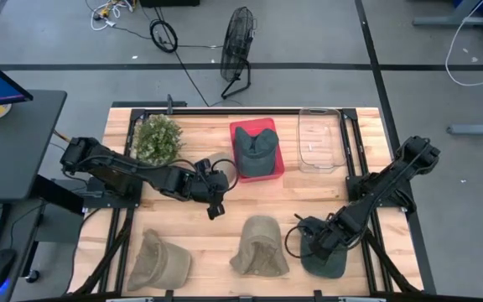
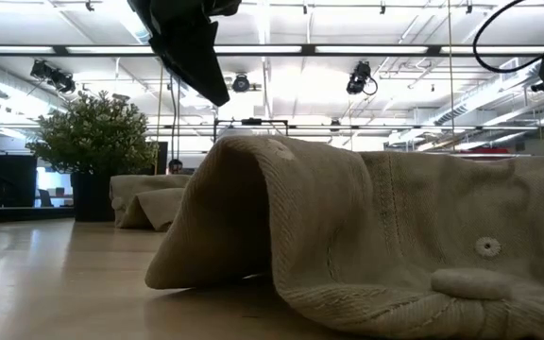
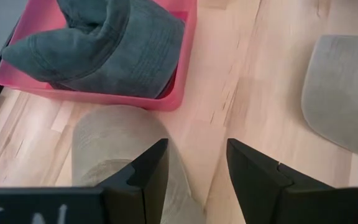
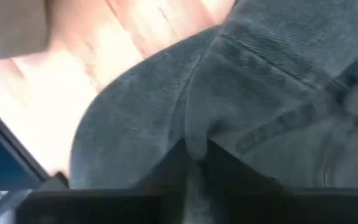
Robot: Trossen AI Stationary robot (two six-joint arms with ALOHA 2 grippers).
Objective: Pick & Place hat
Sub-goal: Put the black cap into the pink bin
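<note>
Several hats lie on the wooden table. A dark green hat sits in a red bin. A tan hat lies by the bin's left side, and my left gripper hovers open above it. Two more tan hats lie near the table's near edge. The middle one fills the low view. A second dark green hat lies at the near right, and my right gripper is shut on it. My right gripper pinches a raised fold of the dark green hat's cloth between its two fingers. The fingers come slanting down from the table's right. The rest of the hat lies on the table top.
A potted plant stands at the far left of the table. A clear plastic container stands right of the red bin. Bare wood lies between the bin and the near hats. A desk with a monitor and keyboard stands off the table's left.
</note>
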